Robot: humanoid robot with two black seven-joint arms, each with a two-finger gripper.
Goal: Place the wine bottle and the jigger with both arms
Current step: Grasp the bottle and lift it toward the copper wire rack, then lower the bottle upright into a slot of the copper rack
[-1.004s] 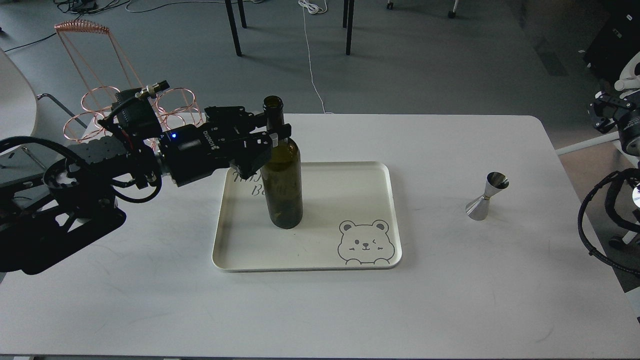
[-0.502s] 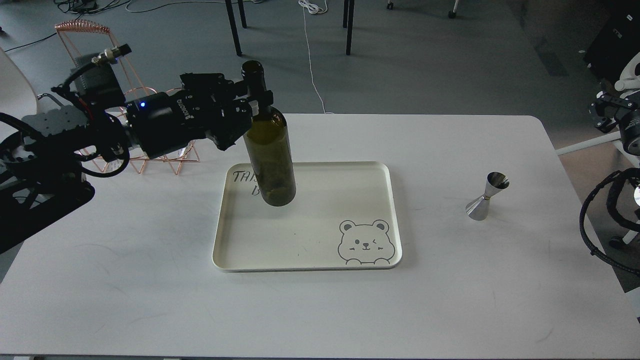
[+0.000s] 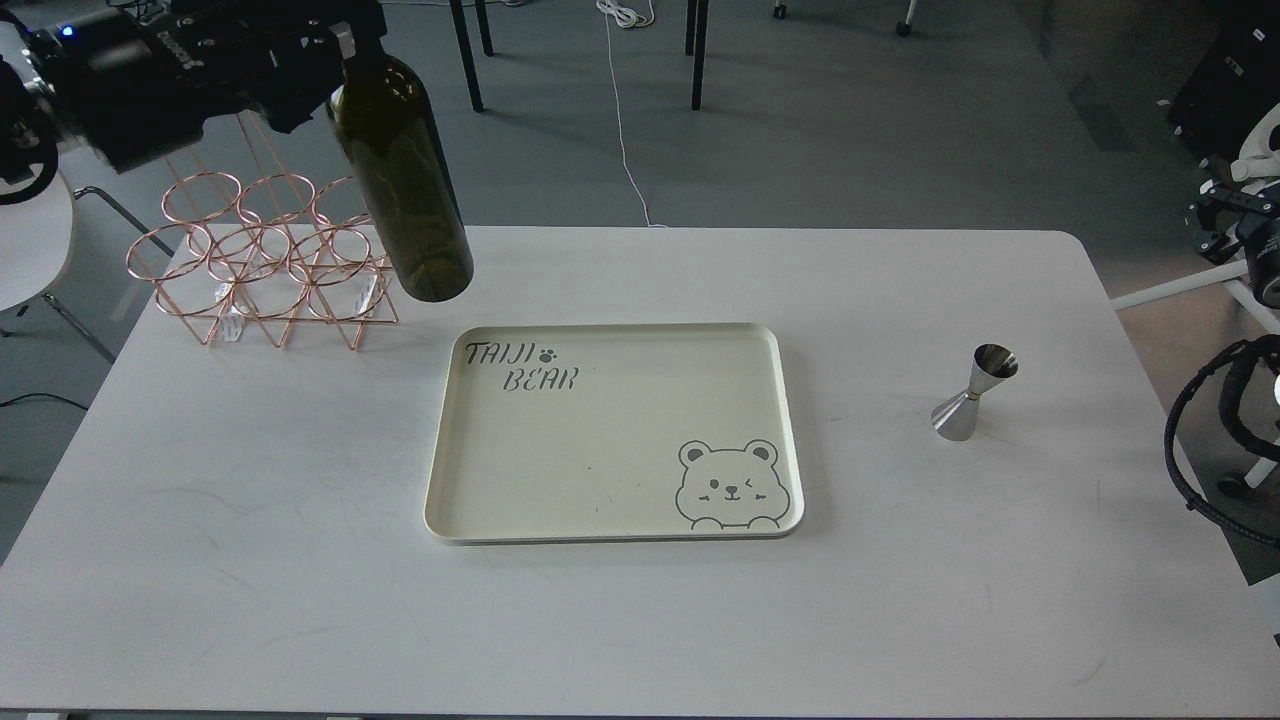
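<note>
My left gripper (image 3: 338, 32) is at the top left edge of the head view, shut on the neck of the wine bottle (image 3: 405, 180). The dark olive-green bottle hangs in the air, tilted, with its base (image 3: 437, 282) above the table's back edge next to the wire rack. The neck top is hidden by the gripper and the frame edge. The steel jigger (image 3: 975, 392) stands upright on the table at the right, well apart from both arms. Of my right arm, only a dark end part (image 3: 1225, 225) and cabling (image 3: 1195, 450) show at the right edge, off the table.
A cream tray (image 3: 780, 420) with a bear drawing lies in the middle of the white table (image 3: 300, 580), with nothing on it. A copper wire bottle rack (image 3: 250, 260) stands at the back left. Chair legs and cables are on the floor behind.
My left gripper lifted the bottle off the tray and carried it up and to the back left, beside the wire rack. The jigger has not moved; the right arm has barely moved.
</note>
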